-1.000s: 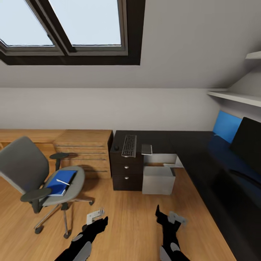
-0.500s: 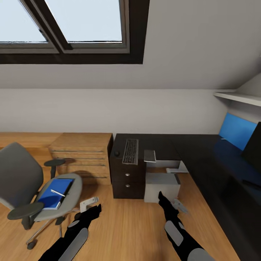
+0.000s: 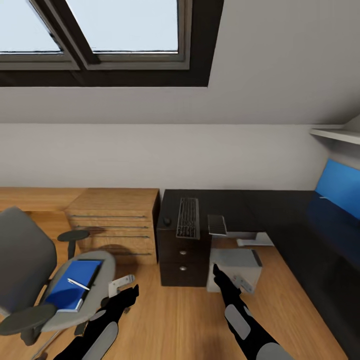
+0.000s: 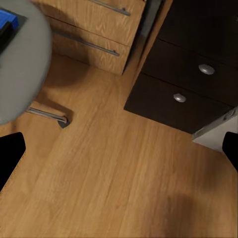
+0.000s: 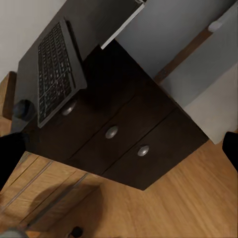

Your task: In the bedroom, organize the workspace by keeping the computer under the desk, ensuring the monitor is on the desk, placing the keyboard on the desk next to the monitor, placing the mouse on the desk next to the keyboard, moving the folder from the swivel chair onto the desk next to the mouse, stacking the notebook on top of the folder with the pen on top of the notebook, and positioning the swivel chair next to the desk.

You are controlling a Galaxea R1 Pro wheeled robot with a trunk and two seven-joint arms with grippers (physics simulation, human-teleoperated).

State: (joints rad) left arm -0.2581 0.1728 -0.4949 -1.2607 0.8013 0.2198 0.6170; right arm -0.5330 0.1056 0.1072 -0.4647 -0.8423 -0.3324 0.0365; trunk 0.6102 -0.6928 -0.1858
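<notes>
At lower left of the head view, the bright blue folder [image 3: 70, 291] lies flat on the grey seat of the swivel chair [image 3: 30, 280], white pen [image 3: 78, 284] across it. Any notebook between them is too thin to make out. At centre, the black desk [image 3: 250, 207] carries the keyboard [image 3: 188, 218], the dark mouse [image 3: 167, 220] just left of it, and a small grey slab [image 3: 217, 224] to its right. The pale computer [image 3: 235, 267] stands under the desk beside the knobbed drawers [image 3: 182, 255]. An oak dresser [image 3: 117, 220] stands left of the desk. Left gripper [image 4: 119, 158] and right gripper [image 5: 119, 153] both gape wide, holding nothing.
</notes>
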